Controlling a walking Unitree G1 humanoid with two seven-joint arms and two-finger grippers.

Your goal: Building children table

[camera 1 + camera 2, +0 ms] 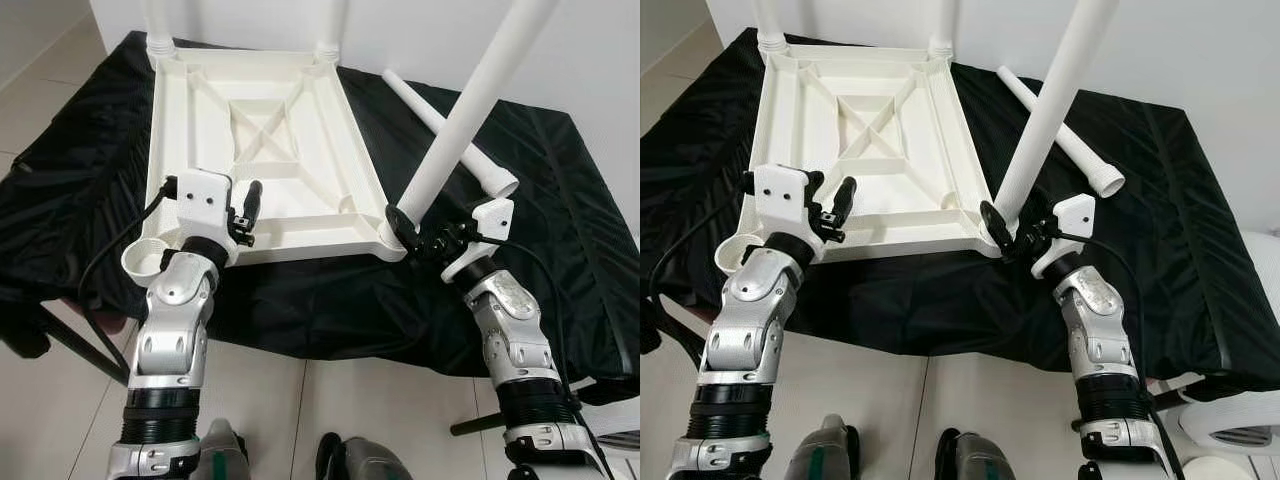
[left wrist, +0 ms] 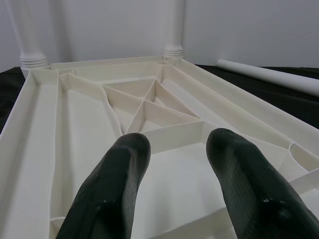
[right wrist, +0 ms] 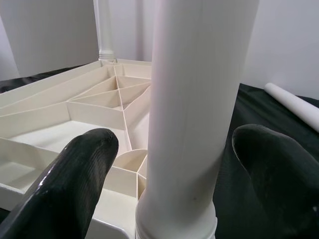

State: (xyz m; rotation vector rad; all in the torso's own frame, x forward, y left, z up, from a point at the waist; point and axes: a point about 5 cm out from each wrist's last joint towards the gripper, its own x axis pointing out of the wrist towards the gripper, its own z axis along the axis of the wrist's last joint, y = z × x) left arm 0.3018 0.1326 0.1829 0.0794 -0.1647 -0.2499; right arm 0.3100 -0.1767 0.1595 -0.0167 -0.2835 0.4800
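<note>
Where frame ends, table leg (image 1: 470,110) top unseen.

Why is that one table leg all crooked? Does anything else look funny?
The leg at the near right corner of the upside-down tabletop leans sideways, while the two far legs stand straight. The right gripper has its fingers around its base. One more leg lies loose on the black cloth. The near left socket is empty.

White ribbed tabletop (image 1: 262,150) & legs (image 1: 470,110) – black cloth (image 1: 560,210), black jaws.
</note>
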